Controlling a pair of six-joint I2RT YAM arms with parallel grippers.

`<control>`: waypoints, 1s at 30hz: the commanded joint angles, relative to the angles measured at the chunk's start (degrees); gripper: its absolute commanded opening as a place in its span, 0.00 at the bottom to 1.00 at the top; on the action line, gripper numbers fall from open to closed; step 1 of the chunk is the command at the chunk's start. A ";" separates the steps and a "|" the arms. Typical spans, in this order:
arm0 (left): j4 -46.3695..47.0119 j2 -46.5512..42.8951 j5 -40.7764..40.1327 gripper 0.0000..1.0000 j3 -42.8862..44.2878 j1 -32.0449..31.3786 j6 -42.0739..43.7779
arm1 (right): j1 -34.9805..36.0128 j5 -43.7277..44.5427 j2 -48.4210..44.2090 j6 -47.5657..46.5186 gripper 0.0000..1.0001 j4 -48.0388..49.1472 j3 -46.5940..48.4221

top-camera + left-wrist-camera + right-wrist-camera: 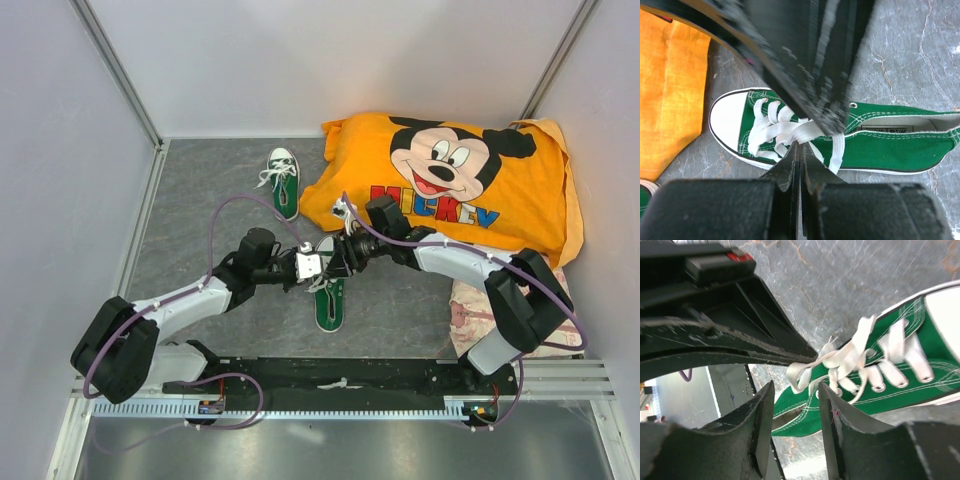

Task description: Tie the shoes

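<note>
One green shoe (329,300) lies at the table's middle, toe toward the orange pillow. Both grippers meet over its white laces (785,131). My left gripper (316,266) (800,146) is shut, its tips pinching a strand of lace just beside the knot area. My right gripper (338,258) (796,387) stands open right above the same shoe (940,365), and a loose lace loop (805,371) hangs just past its fingertips, untouched by them. One right finger (810,65) crosses the left wrist view. The second shoe (283,182) lies farther back, laces loose.
The orange Mickey Mouse pillow (450,180) (670,90) fills the back right, its edge close to the held shoe's toe. A pinkish bundle (478,312) lies under the right arm. Pale walls close in the grey table (200,200) on three sides.
</note>
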 commanded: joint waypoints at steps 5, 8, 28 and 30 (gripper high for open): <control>0.69 0.94 2.92 0.02 2.10 0.16 4.91 | -0.68 -2.85 1.37 -4.22 0.38 -5.34 6.61; 0.69 0.94 2.92 0.02 2.19 0.16 5.00 | -0.68 -3.38 2.51 -3.78 0.37 -5.69 7.32; 0.69 1.30 2.05 0.22 2.72 0.59 2.89 | -0.24 -4.79 4.27 -3.08 0.00 -5.43 6.80; 0.60 -0.37 2.92 0.36 1.32 1.99 0.87 | -0.50 -4.17 3.66 -2.47 0.00 -4.55 6.18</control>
